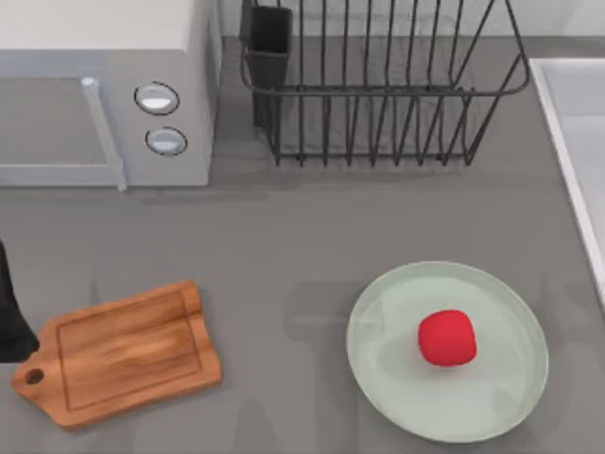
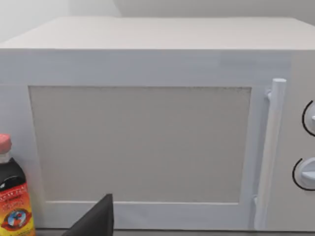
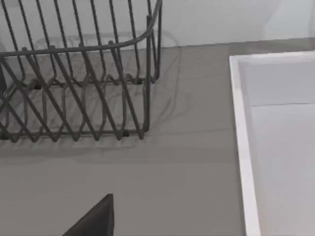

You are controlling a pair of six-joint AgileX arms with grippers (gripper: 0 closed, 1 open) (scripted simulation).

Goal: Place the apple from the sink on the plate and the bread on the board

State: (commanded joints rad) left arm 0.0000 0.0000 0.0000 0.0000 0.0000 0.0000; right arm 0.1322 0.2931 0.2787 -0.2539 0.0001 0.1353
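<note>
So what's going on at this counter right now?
The apple already sits on the plate, held by nothing. The board at the table's left is bare, with no bread on it. The left arm sits at the left edge beside the board, its wrist camera facing the microwave.

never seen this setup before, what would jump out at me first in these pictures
The small bright red apple stands out most, sitting near the middle of the large round pale mint-green plate at the table's front right. At front left lies the brown wooden cutting board, bare on top. Behind them stand a big white microwave at back left and a dark wire dish rack beside it.
</note>
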